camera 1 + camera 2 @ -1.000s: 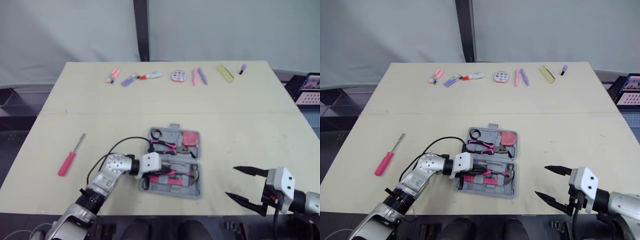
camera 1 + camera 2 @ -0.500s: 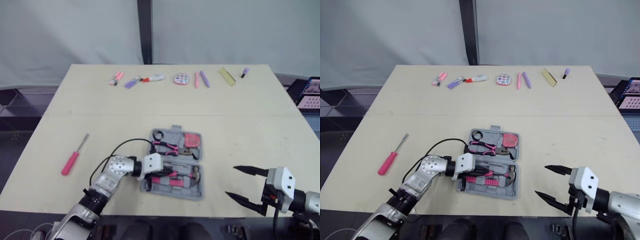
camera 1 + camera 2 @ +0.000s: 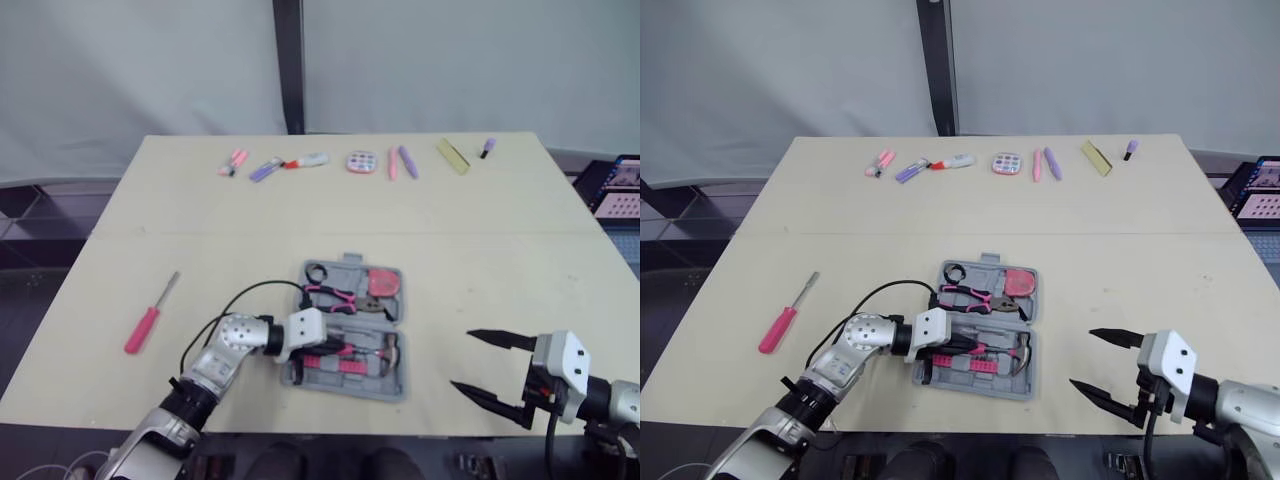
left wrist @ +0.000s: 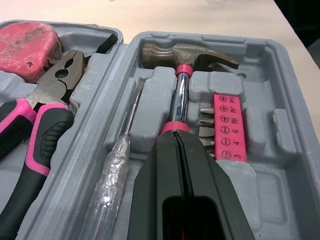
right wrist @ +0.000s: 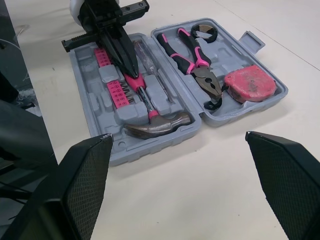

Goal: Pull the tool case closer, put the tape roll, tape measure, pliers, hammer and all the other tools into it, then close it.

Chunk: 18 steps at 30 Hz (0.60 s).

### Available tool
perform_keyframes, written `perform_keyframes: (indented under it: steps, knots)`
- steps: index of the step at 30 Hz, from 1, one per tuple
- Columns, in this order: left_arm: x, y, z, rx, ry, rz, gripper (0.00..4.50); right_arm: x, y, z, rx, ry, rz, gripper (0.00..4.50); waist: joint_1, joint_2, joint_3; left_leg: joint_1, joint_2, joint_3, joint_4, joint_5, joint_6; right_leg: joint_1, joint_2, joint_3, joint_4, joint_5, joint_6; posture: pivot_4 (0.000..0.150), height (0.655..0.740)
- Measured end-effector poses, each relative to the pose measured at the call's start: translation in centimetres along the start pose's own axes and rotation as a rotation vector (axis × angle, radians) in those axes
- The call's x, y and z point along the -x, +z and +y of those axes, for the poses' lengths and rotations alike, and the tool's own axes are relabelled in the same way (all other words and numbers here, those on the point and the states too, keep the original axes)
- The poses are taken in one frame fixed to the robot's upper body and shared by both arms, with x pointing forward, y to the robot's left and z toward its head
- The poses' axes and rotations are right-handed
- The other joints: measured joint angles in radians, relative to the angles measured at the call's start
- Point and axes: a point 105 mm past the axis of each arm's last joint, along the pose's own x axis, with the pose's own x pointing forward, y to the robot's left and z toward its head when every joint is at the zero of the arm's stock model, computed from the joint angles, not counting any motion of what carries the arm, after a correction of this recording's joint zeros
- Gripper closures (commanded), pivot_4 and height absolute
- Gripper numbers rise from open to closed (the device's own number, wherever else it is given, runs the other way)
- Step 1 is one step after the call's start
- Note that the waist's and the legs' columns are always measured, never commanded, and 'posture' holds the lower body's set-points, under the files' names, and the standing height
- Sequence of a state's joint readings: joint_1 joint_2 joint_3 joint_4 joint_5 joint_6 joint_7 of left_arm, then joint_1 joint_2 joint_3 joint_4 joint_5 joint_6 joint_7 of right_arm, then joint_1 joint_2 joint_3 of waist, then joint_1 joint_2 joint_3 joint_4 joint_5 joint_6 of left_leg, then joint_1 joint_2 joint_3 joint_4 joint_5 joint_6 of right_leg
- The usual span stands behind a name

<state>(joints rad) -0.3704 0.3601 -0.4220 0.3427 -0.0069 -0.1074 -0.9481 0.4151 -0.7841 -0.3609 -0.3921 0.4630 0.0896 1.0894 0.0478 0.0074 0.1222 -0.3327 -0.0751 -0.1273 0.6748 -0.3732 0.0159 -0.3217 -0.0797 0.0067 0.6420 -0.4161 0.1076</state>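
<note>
The readable marks stand on the pink bit holder point(image 4: 229, 127), which lies in one half of the grey tool case point(image 4: 280, 100), seen in the left wrist view. Its face carries raised signs and figures in short rows. There are circled plus signs toward one end and circled minus signs toward the other. Beside them stand the digits 4, 6 and 3 and the letters PH. The red tape measure point(image 4: 25, 45) in the case's other half bears a small line of raised lettering on its side, too worn to read.
</note>
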Motion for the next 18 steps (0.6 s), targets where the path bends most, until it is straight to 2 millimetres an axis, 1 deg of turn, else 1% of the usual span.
perform_keyframes:
  steps: [3,7,9,10,12,14,15,17,18]
  knots:
    - [0.3,0.0,0.0,0.028,0.013,-0.014,4.49,-0.1,0.2,-0.2,0.009,-0.001,-0.006,0.0,-0.001,0.0,0.0,0.0,0.0,0.0,0.0,0.0,0.0,0.0,0.0,0.0,0.0,0.0,0.0,0.15,0.74]
    - [1.4,0.2,0.4,0.093,0.053,-0.045,4.49,-0.3,0.3,-0.3,0.016,0.002,-0.012,0.0,-0.015,0.001,0.002,-0.001,0.002,0.0,-0.003,0.0,-0.001,-0.002,0.001,0.0,-0.001,0.0,0.0,0.15,0.74]
    - [2.6,0.4,0.6,0.138,0.084,-0.055,4.49,-0.6,0.6,-0.4,0.025,0.005,-0.022,0.0,-0.026,-0.001,0.008,-0.002,0.003,0.001,-0.006,0.002,-0.003,-0.003,0.002,0.0,-0.003,0.0,0.0,0.15,0.74]
    - [3.6,0.5,0.8,0.156,0.112,-0.064,4.49,-0.8,0.6,-0.5,0.027,0.008,-0.027,0.0,-0.03,-0.003,0.012,-0.002,0.004,0.001,-0.007,0.002,-0.003,-0.004,0.003,0.0,-0.003,0.0,0.0,0.15,0.74]
    - [5.9,1.7,1.9,0.163,0.188,-0.131,4.49,-1.3,0.6,-0.6,0.024,0.014,-0.042,0.0,-0.031,-0.005,0.022,-0.003,0.004,0.001,-0.007,0.002,-0.004,-0.006,0.003,0.0,-0.002,0.0,0.0,0.15,0.74]
    - [8.4,3.0,2.9,0.138,0.248,-0.172,3.93,-1.9,0.5,-0.8,0.019,0.019,-0.055,0.0,-0.026,-0.003,0.025,-0.004,0.004,0.001,-0.007,0.002,-0.004,-0.007,0.002,-0.001,-0.001,0.0,0.0,0.15,0.74]
    - [9.6,3.0,3.3,0.125,0.277,-0.161,3.58,-2.1,0.6,-0.8,0.021,0.021,-0.061,0.0,-0.025,-0.002,0.025,-0.004,0.004,0.001,-0.008,0.002,-0.004,-0.008,0.002,-0.001,-0.001,0.0,0.0,0.15,0.74]
    - [12.1,2.3,3.4,0.126,0.354,-0.128,2.64,-2.2,0.3,-0.8,0.017,0.018,-0.065,0.0,-0.025,-0.001,0.026,-0.004,0.003,0.001,-0.009,0.002,-0.004,-0.008,0.001,-0.001,-0.001,0.0,0.0,0.15,0.74]
    - [12.7,1.9,3.4,0.139,0.383,-0.125,2.06,-2.3,0.1,-0.8,0.011,0.017,-0.064,0.0,-0.024,0.0,0.026,-0.004,0.003,0.001,-0.009,0.002,-0.004,-0.008,0.001,-0.001,-0.001,0.0,0.0,0.15,0.74]
